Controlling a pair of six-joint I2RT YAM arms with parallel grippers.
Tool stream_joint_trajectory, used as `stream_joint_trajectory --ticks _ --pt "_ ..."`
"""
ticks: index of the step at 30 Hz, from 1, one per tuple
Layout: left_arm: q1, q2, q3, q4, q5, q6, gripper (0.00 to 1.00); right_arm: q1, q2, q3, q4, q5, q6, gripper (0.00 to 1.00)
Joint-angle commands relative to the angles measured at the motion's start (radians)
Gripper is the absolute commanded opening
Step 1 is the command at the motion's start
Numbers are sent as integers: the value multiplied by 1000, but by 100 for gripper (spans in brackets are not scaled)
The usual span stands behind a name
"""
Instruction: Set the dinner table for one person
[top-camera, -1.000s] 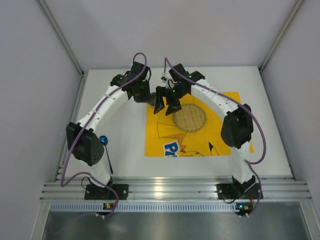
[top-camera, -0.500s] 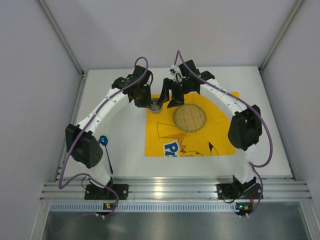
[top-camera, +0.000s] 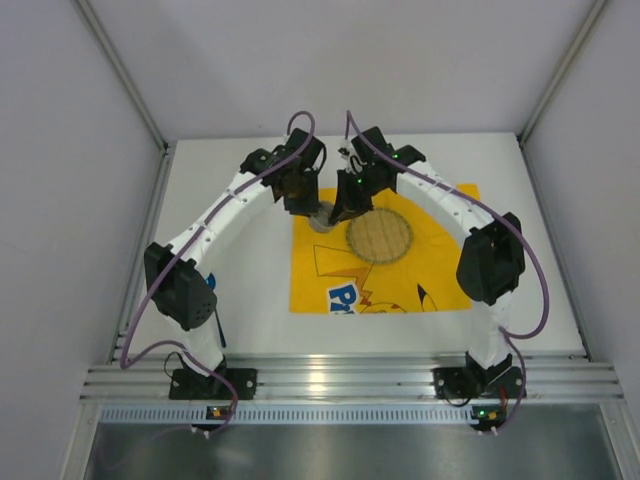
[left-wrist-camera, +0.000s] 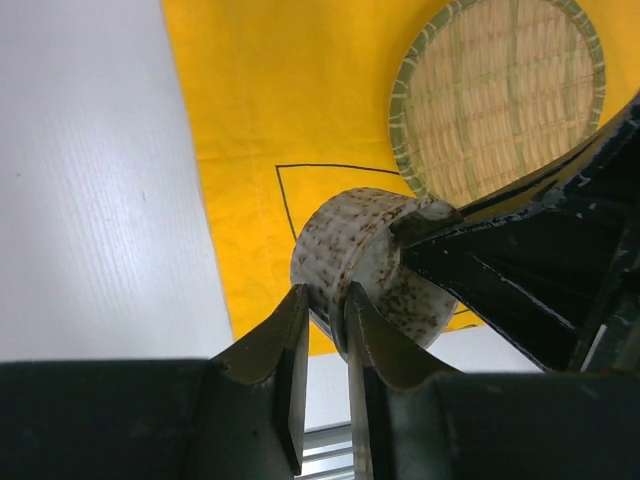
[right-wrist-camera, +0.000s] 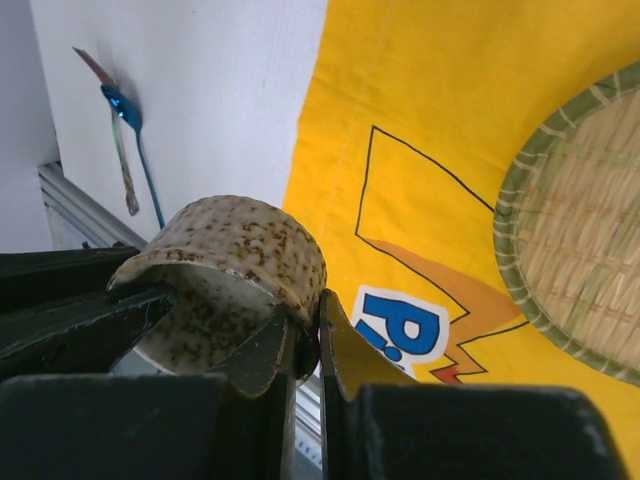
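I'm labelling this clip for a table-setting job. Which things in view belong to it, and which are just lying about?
Belongs to the job:
speckled cup, pinched by right gripper; woven round tray; yellow placemat; blue spoon; dinner table.

Just there:
aluminium rail; enclosure walls; thin stick beside the spoon, too small to identify.

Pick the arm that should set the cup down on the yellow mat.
Right, probably. Only the right tool pinches the cup by its rim, and the yellow mat lies mostly on the right arm side, so it should need less stretch.
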Motion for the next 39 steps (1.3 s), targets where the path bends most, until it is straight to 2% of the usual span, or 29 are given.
stream_joint_trajectory --ticks 1,8,9,12,15,17,20,23,25,30,31,37,39 --pt "-31 -20 89 43 126 -38 23 1 -37 -5 -13 44 -46 0" --pt "-33 -21 158 28 118 -41 45 -33 -59 -28 -24 87 -69 0" --pt "-33 -23 168 20 108 -38 67 -64 -76 -31 -24 98 -76 0" --pt "-31 -58 187 -5 20 -28 79 -177 -102 -60 -22 115 -91 0" --pt "-25 -124 109 8 -35 -18 85 -338 -104 -77 -24 126 -93 0" --pt "-13 -157 14 20 -44 -31 85 -445 -95 -77 -22 142 -92 0" --pt "-8 -245 -147 60 -49 -71 85 -544 -41 -46 -29 188 -102 0" --pt "5 -338 -319 100 -34 -120 86 -602 64 38 -45 248 -98 0" --pt "15 -401 -421 123 -12 -156 86 -615 178 165 -84 294 -99 0" --pt "47 -481 -509 92 -11 -177 85 -628 327 354 -113 412 -78 0" --pt "55 -487 -517 63 -21 -177 85 -628 335 362 -131 493 -72 0" --pt "163 -547 -543 22 -17 -173 85 -633 347 279 -139 560 -36 0" --pt "243 -564 -549 11 11 -165 85 -633 336 238 -137 557 -24 2"
